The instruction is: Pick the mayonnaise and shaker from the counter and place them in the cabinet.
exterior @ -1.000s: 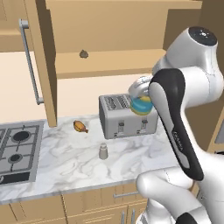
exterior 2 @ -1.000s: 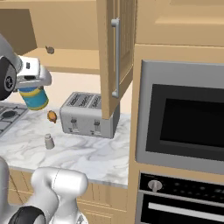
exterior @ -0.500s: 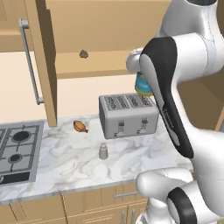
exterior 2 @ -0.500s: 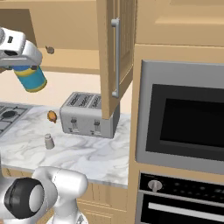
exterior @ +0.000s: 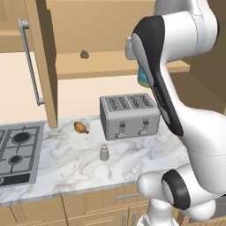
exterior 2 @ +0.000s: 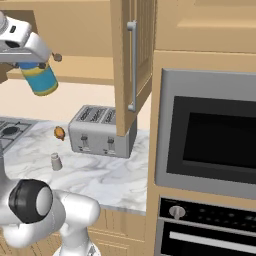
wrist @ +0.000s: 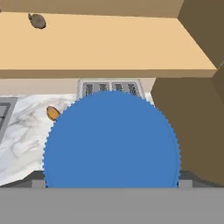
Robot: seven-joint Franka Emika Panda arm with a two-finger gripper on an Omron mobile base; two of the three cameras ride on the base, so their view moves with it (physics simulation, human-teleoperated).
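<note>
- The mayonnaise point(exterior 2: 41, 79) is held in the gripper point(exterior 2: 29, 59), closed on its lid end; the jar hangs tilted below the hand, in the air well above the counter point(exterior 2: 105, 175).
- In the left base view the jar point(exterior: 143, 78) is mostly hidden behind the arm, just beside the front edge of the cabinet point(exterior: 110, 66) shelf.
- In the hand view the blue lid point(wrist: 111, 140) is seen end-on directly before the camera; the fingertips cannot be made out there.
- The shaker point(exterior: 104, 152) stands upright on the counter in front of the toaster point(exterior: 129, 115), apart from it and well below the gripper.
- A small orange-brown item point(exterior: 80, 127) lies on the counter left of the toaster, near the cabinet door point(exterior: 44, 62).
- The cabinet is open, its door swung out with the bar handle point(exterior: 30, 62) showing.
- On the shelf a small dark lump point(exterior: 84, 54) is seen, well apart from the jar.
- A hob point(exterior: 17, 150) is set in the counter at the left; an oven point(exterior 2: 210, 140) stands at the right.
</note>
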